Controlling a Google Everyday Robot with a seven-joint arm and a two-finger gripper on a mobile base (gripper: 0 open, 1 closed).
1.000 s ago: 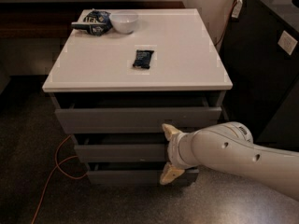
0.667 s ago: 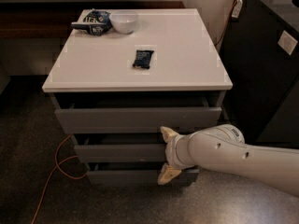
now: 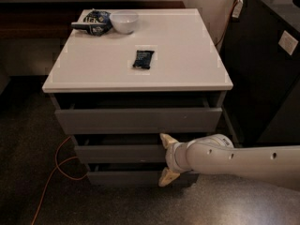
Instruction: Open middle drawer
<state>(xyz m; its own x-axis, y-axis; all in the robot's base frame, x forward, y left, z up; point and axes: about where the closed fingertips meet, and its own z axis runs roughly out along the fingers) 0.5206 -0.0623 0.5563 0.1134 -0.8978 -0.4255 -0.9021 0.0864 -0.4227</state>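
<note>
Reaching in from the lower right of the frame, the white jointed robot arm (image 3: 234, 159) sets its tool (image 3: 165, 158) against the middle drawer (image 3: 117, 153), the central flat, handleless grey drawer of the white-topped grey desk (image 3: 187, 74), low at centre. The tool is released: its cream fingers (image 3: 167, 140) are spread, one at the drawer front's top edge and one below it, perhaps touching. On top lie a dark snack packet (image 3: 143, 58), a white bowl (image 3: 124, 21) and a blue-and-white bag (image 3: 93, 22).
</note>
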